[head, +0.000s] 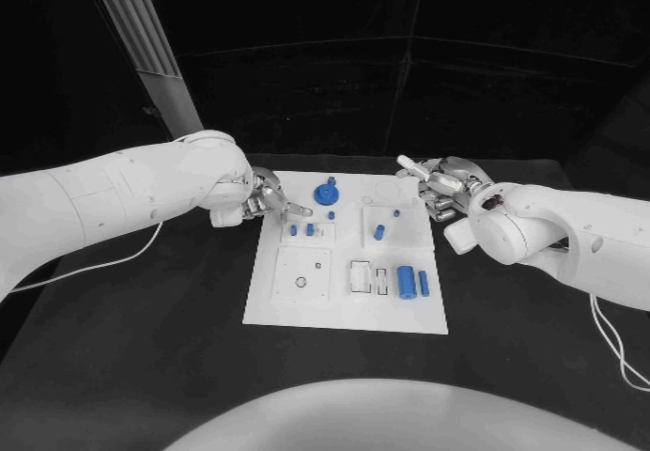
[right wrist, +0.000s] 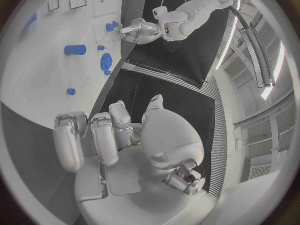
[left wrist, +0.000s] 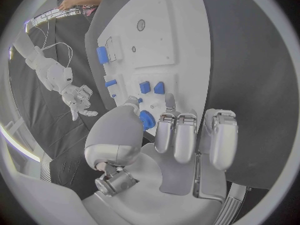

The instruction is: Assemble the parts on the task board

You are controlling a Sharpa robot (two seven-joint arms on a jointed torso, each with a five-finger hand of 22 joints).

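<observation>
I keep my left hand point(head: 257, 202) at the far left edge of the task board point(head: 347, 318), fingers loosely spread and holding nothing, near the blue gear point(head: 327, 194), while my right hand point(head: 441, 186) waits empty, fingers apart, beside the board's far right corner, I think so as not to block it.

Bare black table point(head: 162, 319) around task board point(head: 346, 315)

Black counter point(head: 162, 376) under dim light, dark panelled wall point(head: 407, 75) behind the counter, pale ribbed post point(head: 152, 56) rising beyond the counter's far left corner, long ceiling light strips point(right wrist: 275, 55) above the counter
</observation>
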